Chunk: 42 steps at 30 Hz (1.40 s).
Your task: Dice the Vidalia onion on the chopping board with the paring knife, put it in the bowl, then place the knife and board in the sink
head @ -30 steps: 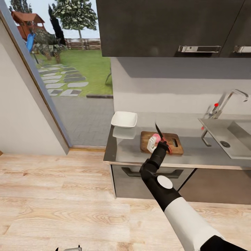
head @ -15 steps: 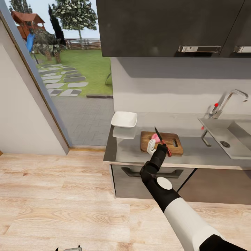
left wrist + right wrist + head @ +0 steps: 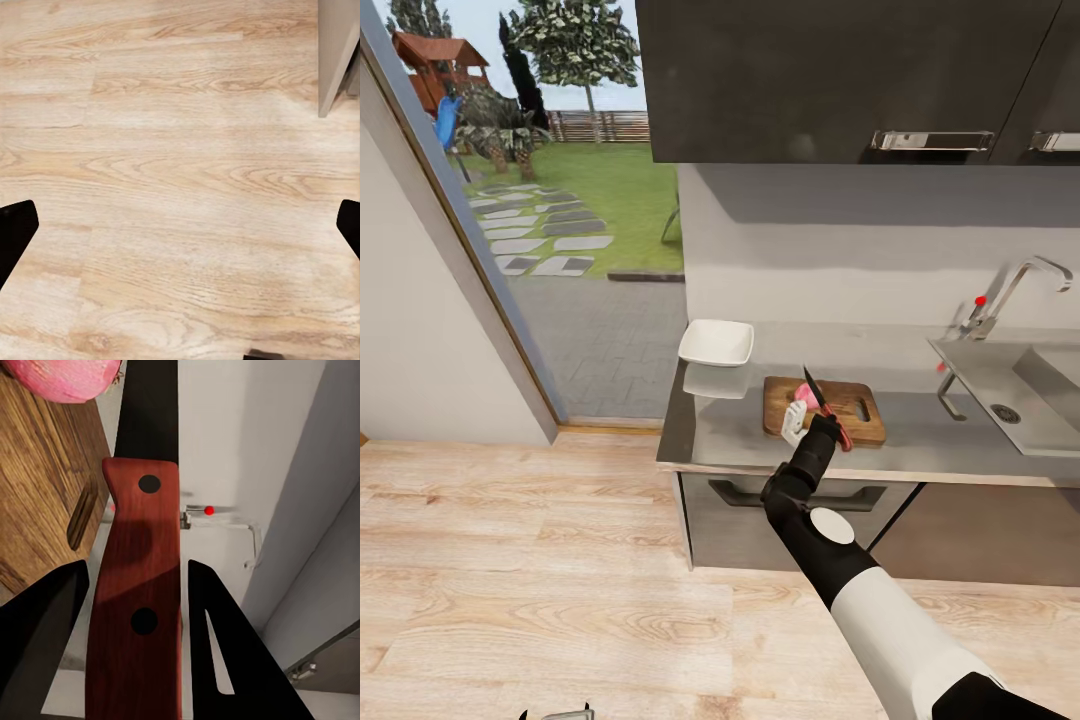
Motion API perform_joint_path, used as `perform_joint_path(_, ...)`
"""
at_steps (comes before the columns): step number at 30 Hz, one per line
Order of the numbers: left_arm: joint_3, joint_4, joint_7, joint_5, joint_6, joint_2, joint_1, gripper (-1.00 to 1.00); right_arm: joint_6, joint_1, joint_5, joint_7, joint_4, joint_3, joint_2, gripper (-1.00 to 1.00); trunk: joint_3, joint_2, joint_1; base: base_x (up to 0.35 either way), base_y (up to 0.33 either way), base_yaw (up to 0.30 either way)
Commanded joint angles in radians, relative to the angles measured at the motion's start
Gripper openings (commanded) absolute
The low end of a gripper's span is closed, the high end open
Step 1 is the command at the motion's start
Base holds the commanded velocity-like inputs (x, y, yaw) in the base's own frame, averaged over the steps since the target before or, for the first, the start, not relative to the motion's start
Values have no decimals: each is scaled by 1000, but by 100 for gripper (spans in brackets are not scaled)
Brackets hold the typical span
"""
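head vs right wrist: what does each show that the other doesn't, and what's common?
Head view alone: the white bowl on the countertop beside the chopping board, the sink basin with its drain, the upper cabinets, the glass door to the garden, the wood floor.

Right wrist view alone: close detail of the paring knife, with two dark rivets in its red handle clamped between the right gripper fingers.

Both: the knife above the board, the pink onion on it, the board's handle slot, and the red-tipped tap.
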Motion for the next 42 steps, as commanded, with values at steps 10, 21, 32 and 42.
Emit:
perform_joint_path(10,-9,4,3,6,-5,-1,-2,100,7,-2,-5,-6,1,3,0,-100,-2,-2,1,0,0,0)
perform_joint_path(21,-9,4,3,6,-5,-1,-2,100,6,-1,-5,-6,1,3,0,-100,-2,-2,1,0,0,0)
perform_joint_path(32,-9,4,3,6,-5,-1,-2,100,5,-2,-7,-6,8,2,0,-100,-2,-2,1,0,0,0)
perform_joint_path(42,-9,4,2,6,-5,-1,-2,100,2,-1,-7,-5,33,1,-2,-100,-2,-2,1,0,0,0)
